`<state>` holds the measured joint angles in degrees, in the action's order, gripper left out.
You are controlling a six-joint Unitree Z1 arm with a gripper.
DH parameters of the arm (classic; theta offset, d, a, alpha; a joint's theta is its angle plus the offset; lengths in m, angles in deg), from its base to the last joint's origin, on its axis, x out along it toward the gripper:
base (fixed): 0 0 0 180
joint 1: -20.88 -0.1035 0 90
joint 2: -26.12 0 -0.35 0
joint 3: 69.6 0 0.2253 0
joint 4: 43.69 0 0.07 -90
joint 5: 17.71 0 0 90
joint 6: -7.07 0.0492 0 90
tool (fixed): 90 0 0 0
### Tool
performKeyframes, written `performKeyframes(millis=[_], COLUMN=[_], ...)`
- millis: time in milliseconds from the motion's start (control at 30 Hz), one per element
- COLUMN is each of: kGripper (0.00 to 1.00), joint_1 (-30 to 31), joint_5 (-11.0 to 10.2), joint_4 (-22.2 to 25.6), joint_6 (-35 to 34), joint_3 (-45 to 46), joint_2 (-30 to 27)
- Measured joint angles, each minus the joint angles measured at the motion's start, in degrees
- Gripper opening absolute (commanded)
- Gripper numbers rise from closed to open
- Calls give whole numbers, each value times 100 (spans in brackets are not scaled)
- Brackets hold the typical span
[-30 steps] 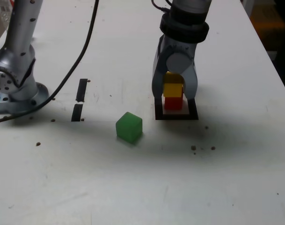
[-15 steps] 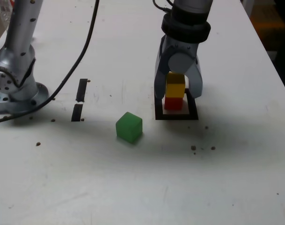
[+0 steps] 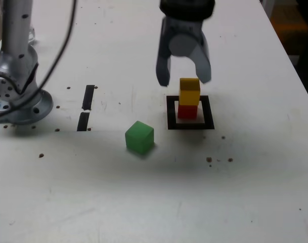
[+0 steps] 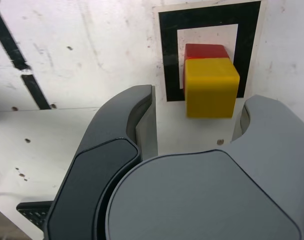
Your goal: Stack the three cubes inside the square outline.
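Note:
The yellow cube (image 3: pixel 189 91) sits on top of the red cube (image 3: pixel 187 111) inside the square outline (image 3: pixel 190 124). Both show in the wrist view too: yellow cube (image 4: pixel 210 86), red cube (image 4: pixel 206 50), square outline (image 4: pixel 209 17). The green cube (image 3: pixel 139 136) lies alone on the table, toward the exterior view's left of the outline and nearer the camera. My gripper (image 3: pixel 183 78) hangs open above and just behind the stack, holding nothing. Its fingers (image 4: pixel 127 120) stand apart from the yellow cube.
Two short black tape strips (image 3: pixel 86 106) lie at the exterior view's left of the outline. The arm's base (image 3: pixel 17 96) stands at the far left with a black cable running from it. Small dark specks dot the white table.
The gripper opened, let go of the yellow cube on the red one, and rose up. The stack stayed in place.

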<state>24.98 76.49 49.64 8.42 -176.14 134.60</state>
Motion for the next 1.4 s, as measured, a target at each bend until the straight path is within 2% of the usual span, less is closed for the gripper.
performKeyframes(millis=[333, 667, 900, 1133, 1233, 1400], kGripper=[69, 76, 78, 80, 80, 80], joint_1=[227, 1181, 1624, 1784, 1805, 1832], joint_5=[-131, -189, -213, -23, 117, 143], joint_4=[407, 494, 139, -509, -875, -1085], joint_6=[200, 530, 697, 1064, 1246, 1346], joint_3=[423, 1381, 2211, 2599, 2584, 2523], joint_2=[-1020, -1544, -1721, -1713, -1561, -1257])
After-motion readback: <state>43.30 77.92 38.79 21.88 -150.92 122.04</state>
